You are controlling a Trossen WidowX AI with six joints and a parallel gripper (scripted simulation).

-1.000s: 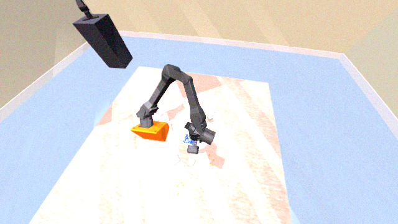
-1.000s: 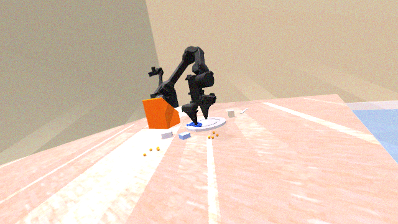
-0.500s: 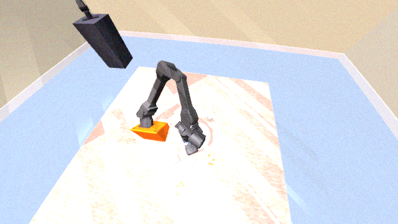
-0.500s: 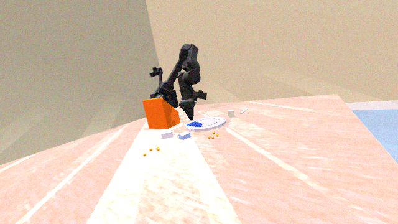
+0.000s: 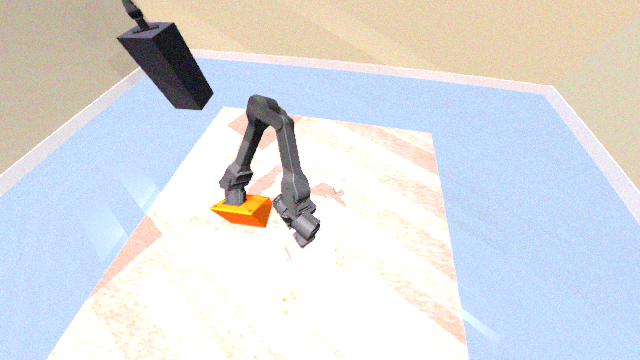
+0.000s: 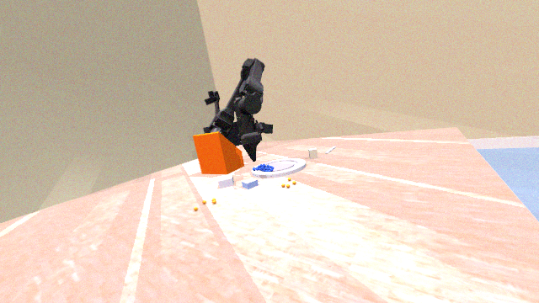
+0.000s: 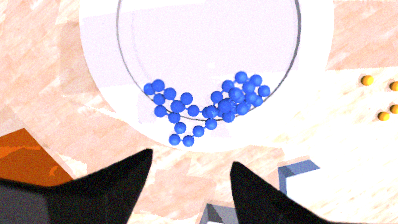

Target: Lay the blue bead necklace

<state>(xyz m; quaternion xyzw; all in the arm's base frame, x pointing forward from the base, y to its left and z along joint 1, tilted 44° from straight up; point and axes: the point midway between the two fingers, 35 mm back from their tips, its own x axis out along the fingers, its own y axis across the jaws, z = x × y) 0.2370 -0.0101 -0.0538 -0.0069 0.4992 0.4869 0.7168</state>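
The blue bead necklace (image 6: 264,168) (image 7: 225,106) lies bunched on one side of the white round bead board (image 6: 295,170) (image 7: 100,45). In the wrist view it forms a dense clump at right and a looser looped part at left. Both parts straddle the board's dark circular line; a few left beads lie on the outer rim, others inside the circle. My gripper (image 6: 253,159) (image 7: 192,161) is partly open with nothing between its fingers. In the wrist view its tips appear just outside the board's edge, below the loose loop. The board is washed out in the top view.
An orange block (image 5: 245,216) (image 6: 210,153) (image 7: 30,157) stands beside the board, near the arm's base. A blue block (image 6: 249,184) (image 7: 299,167) and a pale block (image 6: 226,182) lie near the board. Small yellow beads (image 6: 288,185) (image 7: 367,80) lie in two groups. A small grey block (image 6: 312,153) stands beyond the board.
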